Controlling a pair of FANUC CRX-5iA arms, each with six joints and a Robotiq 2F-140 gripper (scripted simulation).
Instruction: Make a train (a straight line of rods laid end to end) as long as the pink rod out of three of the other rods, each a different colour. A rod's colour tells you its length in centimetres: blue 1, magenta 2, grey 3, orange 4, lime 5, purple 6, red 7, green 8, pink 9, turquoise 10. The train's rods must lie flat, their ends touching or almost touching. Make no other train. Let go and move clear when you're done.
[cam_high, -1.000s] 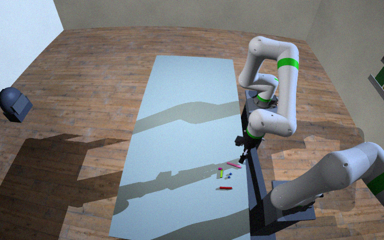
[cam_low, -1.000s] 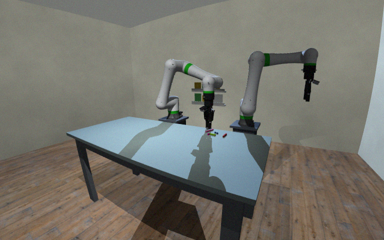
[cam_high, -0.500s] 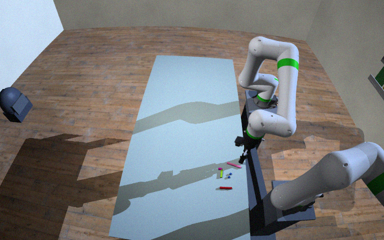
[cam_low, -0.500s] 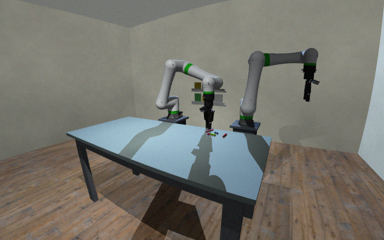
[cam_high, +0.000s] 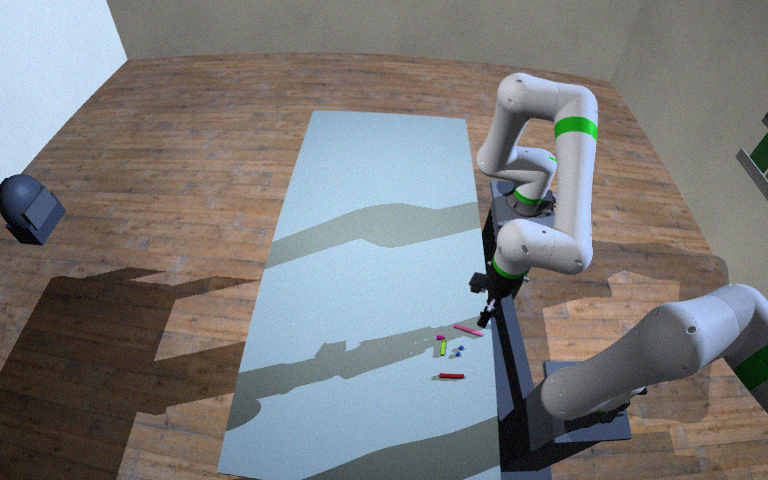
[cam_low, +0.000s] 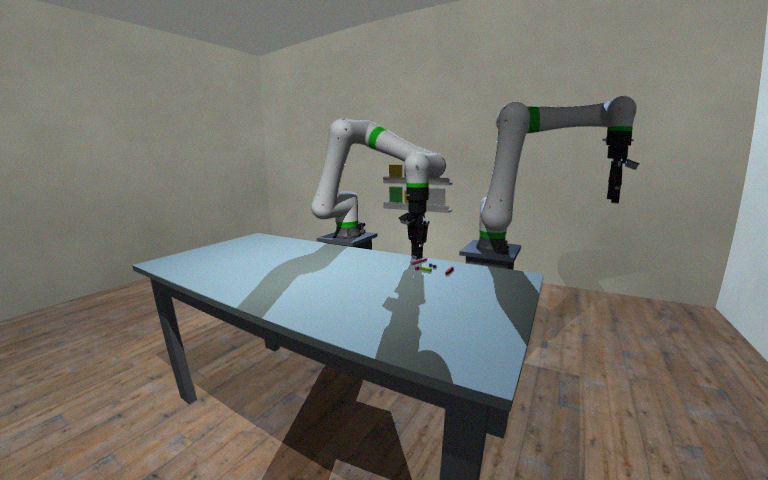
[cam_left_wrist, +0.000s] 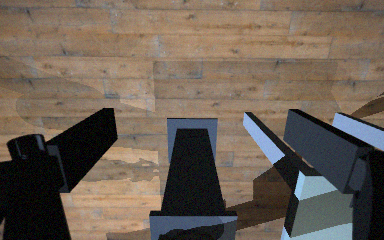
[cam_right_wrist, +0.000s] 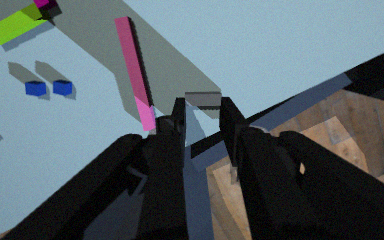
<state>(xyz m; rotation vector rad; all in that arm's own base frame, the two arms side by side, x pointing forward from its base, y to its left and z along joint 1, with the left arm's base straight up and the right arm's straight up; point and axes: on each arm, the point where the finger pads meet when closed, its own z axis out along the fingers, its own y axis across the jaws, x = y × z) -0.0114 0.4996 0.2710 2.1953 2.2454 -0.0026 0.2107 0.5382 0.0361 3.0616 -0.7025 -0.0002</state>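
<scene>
Planking (cam_high: 186, 113) (cam_low: 611, 350), brown and grained, shows left of the smooth pale-blue surface (cam_high: 362, 169) (cam_low: 339, 294) in the top view. Near its right edge, rightward, come a stubby magenta rod (cam_high: 440, 337) (cam_low: 417, 268) (cam_right_wrist: 41, 3), a lime rod (cam_high: 443, 347) (cam_low: 425, 269) (cam_right_wrist: 19, 24) just beside it, a red rod (cam_high: 451, 375) (cam_low: 449, 271) well apart, two small blue rods (cam_high: 458, 354) (cam_high: 461, 347) (cam_right_wrist: 35, 88) (cam_right_wrist: 62, 87), and the long, straight-sided pink rod (cam_high: 467, 330) (cam_low: 419, 261) (cam_right_wrist: 134, 70). Beyond it, the right hand (cam_high: 483, 319) (cam_low: 416, 257) (cam_right_wrist: 202, 112) is clenched on a grey rod (cam_right_wrist: 203, 99), a flat-faced block distinct only in the right wrist view. The left hand (cam_low: 613, 199) (cam_left_wrist: 200, 124) is released, off the surface; the exterior view shows it, while the top view hides it beneath its arm.

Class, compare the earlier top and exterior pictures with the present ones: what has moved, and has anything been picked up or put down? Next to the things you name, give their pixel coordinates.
Nothing has visibly changed. Both arms hold their poses, and the pink (cam_high: 467, 330) (cam_right_wrist: 134, 70), lime (cam_high: 443, 347) (cam_right_wrist: 19, 25) and red (cam_high: 451, 375) (cam_low: 449, 270) rods lie where they were. No pick-up or release shows; the grey rod (cam_right_wrist: 203, 100) is now between the right gripper's (cam_right_wrist: 203, 102) fingers.
</scene>
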